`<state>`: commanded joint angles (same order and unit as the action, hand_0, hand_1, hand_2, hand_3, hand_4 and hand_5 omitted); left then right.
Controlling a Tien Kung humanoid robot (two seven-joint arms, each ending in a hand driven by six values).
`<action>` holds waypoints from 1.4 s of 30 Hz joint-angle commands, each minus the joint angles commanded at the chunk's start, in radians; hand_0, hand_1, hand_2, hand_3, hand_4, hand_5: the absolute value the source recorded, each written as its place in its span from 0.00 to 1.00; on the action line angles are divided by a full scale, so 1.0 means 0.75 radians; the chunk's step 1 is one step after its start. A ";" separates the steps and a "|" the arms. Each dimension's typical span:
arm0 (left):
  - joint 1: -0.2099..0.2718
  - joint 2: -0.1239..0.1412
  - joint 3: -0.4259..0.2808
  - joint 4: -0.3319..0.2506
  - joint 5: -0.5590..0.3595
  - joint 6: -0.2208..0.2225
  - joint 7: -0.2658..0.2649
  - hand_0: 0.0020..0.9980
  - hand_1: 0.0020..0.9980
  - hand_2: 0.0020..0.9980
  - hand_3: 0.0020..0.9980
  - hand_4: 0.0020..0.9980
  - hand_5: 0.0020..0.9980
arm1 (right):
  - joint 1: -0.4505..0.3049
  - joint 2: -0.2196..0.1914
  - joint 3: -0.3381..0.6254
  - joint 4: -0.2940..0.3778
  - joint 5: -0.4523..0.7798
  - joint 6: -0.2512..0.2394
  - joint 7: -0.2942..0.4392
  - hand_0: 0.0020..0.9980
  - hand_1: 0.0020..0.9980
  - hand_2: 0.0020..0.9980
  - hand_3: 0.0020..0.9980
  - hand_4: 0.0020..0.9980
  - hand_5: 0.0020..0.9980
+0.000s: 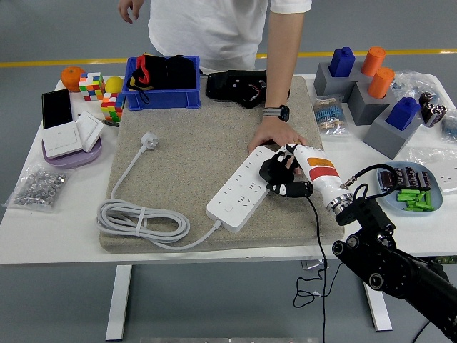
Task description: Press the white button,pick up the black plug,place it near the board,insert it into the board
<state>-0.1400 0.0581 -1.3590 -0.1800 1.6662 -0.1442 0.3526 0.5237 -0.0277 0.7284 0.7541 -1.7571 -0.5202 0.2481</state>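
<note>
The white power strip (235, 193) lies diagonally on the beige mat (186, 128). My right hand (287, 177) hovers at the strip's far right end, shut on the black plug (271, 171), whose black cord (319, 243) hangs down past the table's front edge. The plug sits right over the strip's end sockets; I cannot tell how deep it is. A person's hand (275, 136) rests on the strip's far end, just behind my fingers. The strip's own white plug (148, 139) and coiled cable (143, 221) lie on the mat's left.
A blue bin (163, 84) and a black device (239, 87) stand at the back of the mat. Cubes and a phone sit at the left, a bag of screws (36, 187) in front of them. Grey blocks (371, 93) and a tray of green parts (418, 196) fill the right.
</note>
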 joint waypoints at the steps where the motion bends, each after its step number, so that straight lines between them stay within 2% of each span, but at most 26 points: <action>1: 0.000 0.000 0.001 0.000 -0.001 0.000 0.000 0.69 0.68 0.66 0.68 0.56 0.20 | 0.000 0.000 0.000 0.000 0.001 0.000 0.001 0.46 0.49 0.52 0.59 0.96 0.00; 24: 0.002 -0.001 -0.001 0.000 -0.006 -0.001 0.001 0.69 0.68 0.66 0.69 0.56 0.20 | 0.000 0.001 0.010 0.006 0.010 0.013 0.016 0.51 0.56 0.57 0.63 1.00 0.06; 25: 0.002 -0.001 -0.001 0.000 -0.005 -0.001 0.001 0.69 0.68 0.66 0.69 0.56 0.20 | 0.000 0.001 0.009 0.006 0.013 0.016 0.016 0.55 0.62 0.61 0.69 1.00 0.08; 30: 0.002 -0.001 -0.004 0.000 -0.002 -0.002 0.001 0.69 0.68 0.66 0.69 0.56 0.20 | -0.001 0.001 0.006 0.008 0.024 0.025 0.021 0.55 0.62 0.61 0.69 1.00 0.08; 31: 0.003 -0.001 -0.004 0.000 -0.002 -0.002 0.001 0.69 0.68 0.66 0.69 0.56 0.20 | -0.001 0.001 0.005 0.008 0.026 0.027 0.021 0.59 0.66 0.64 0.72 1.00 0.11; 36: 0.003 -0.002 -0.005 0.000 -0.002 -0.002 0.002 0.69 0.68 0.66 0.69 0.56 0.20 | -0.002 0.001 0.003 0.010 0.035 0.036 0.026 0.59 0.66 0.64 0.72 1.00 0.11; 37: 0.002 -0.002 -0.006 0.000 -0.002 -0.002 0.002 0.69 0.68 0.66 0.69 0.56 0.20 | -0.001 0.001 0.002 0.011 0.037 0.038 0.027 0.68 0.75 0.71 0.77 1.00 0.15; 42: 0.001 -0.002 -0.007 0.000 -0.001 -0.002 0.002 0.69 0.68 0.66 0.69 0.56 0.20 | -0.001 -0.002 0.003 0.022 0.049 0.048 0.032 0.68 0.75 0.71 0.77 1.00 0.15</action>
<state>-0.1393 0.0569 -1.3642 -0.1800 1.6653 -0.1453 0.3537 0.5228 -0.0291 0.7304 0.7704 -1.7207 -0.4838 0.2723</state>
